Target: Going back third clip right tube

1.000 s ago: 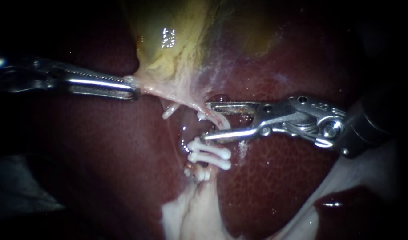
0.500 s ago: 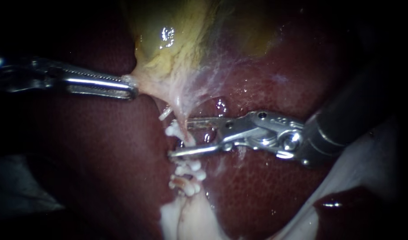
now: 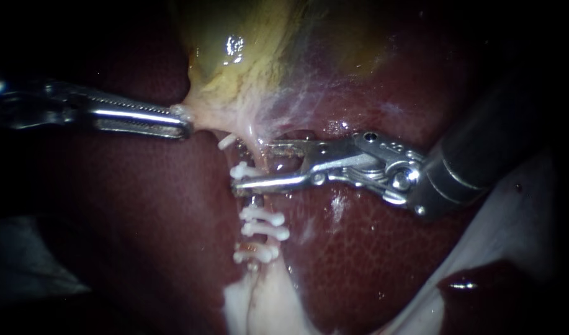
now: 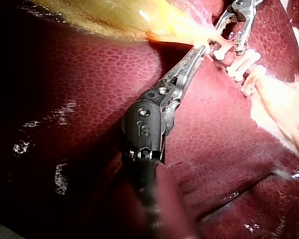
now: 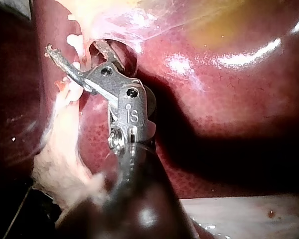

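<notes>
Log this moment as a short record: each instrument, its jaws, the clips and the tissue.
Left instrument: jaws shut on the gallbladder edge
Right instrument: jaws open, astride the tube
White clips: several on the tube, one at the right jaws, others lower in the endoscope view
Liver: dark red, underneath
</notes>
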Robot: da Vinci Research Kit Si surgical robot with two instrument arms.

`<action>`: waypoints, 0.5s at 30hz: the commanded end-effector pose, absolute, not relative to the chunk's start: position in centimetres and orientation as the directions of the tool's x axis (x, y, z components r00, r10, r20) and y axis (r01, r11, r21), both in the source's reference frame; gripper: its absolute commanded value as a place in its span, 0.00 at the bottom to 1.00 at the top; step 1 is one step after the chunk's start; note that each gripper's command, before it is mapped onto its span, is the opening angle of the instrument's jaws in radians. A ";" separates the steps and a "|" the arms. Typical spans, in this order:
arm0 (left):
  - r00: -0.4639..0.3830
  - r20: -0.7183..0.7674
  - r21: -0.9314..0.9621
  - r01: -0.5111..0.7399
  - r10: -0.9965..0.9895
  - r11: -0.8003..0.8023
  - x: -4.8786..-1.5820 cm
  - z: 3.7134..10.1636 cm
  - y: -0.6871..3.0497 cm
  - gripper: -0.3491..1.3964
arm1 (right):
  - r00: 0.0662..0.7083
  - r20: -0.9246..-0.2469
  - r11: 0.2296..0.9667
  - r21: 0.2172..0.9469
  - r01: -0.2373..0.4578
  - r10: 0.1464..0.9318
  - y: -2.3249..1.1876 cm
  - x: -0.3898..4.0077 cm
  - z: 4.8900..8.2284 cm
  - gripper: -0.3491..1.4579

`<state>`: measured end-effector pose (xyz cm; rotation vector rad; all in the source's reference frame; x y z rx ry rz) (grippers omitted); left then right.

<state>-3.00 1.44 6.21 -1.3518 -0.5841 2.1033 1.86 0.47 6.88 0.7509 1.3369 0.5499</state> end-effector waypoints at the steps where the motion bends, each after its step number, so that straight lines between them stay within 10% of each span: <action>1: -0.330 -0.670 -0.629 -0.224 0.665 -0.745 -2.99 6.21 1.44 0.00 | 0.174 -0.656 0.656 0.752 0.066 0.735 0.44 1.88 6.90 0.47; 15: -0.330 -0.670 -0.629 -0.222 0.664 -0.745 -2.97 6.21 1.43 0.00 | 0.313 -0.834 0.868 0.494 0.056 0.455 0.42 1.05 6.56 0.47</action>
